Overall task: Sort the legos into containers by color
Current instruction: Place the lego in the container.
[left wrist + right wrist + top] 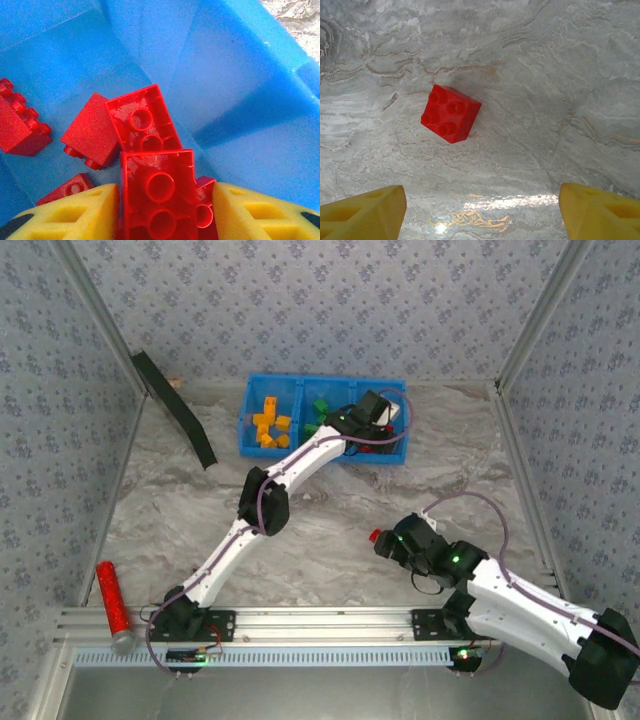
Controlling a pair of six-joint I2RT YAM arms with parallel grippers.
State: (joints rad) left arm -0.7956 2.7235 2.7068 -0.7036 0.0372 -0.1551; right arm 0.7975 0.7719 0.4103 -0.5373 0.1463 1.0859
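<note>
While the left claw point(375, 412) is reaching into the blue bin point(325, 379), the right claw point(392, 540) is hovering by a lone red brick point(376, 535).
Overhead, that brick is lying just left of the right claw. Left wrist: an upturned red brick point(157, 195) is sitting between the fingers point(75, 215), bottom centre; pinched or loose is unclear. Right wrist: the lone red brick point(451, 113) is lying left of centre, clear of the wide-spread fingers point(365, 212).

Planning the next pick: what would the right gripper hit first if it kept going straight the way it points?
Probably the red brick, lying studs-up on the marbled table ahead of the right gripper, slightly left of centre between its open jaws; depth is hard to judge.
</note>
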